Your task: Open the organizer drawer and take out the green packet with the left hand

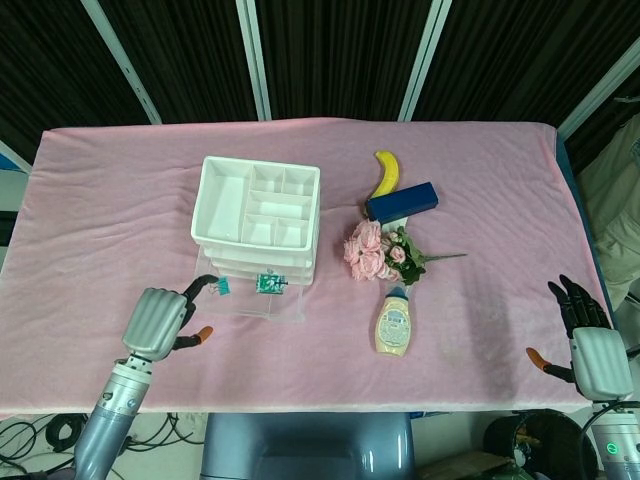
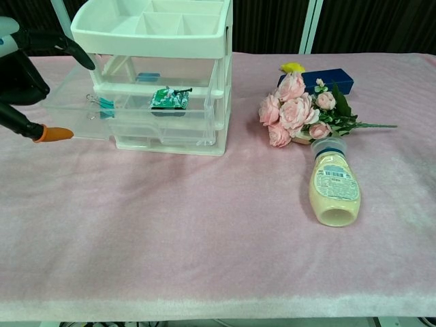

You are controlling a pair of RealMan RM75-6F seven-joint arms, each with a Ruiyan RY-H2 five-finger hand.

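Observation:
The white organizer [image 1: 258,212] [image 2: 158,27] stands left of centre on the pink cloth. Its clear drawer [image 1: 262,300] [image 2: 76,114] is pulled out towards me. The green packet [image 1: 268,283] [image 2: 170,99] lies inside the drawer, near its back. My left hand [image 1: 157,320] [image 2: 20,75] is just left of the drawer's front. One finger [image 2: 73,52] is raised above the rim and the orange-tipped thumb [image 2: 52,133] is low beside it, with nothing held. My right hand [image 1: 590,340] rests open at the table's right edge.
A teal binder clip [image 2: 102,103] lies in the drawer's left part. Pink flowers [image 1: 378,250], a sauce bottle [image 1: 395,322], a blue box [image 1: 402,201] and a banana [image 1: 385,172] lie right of the organizer.

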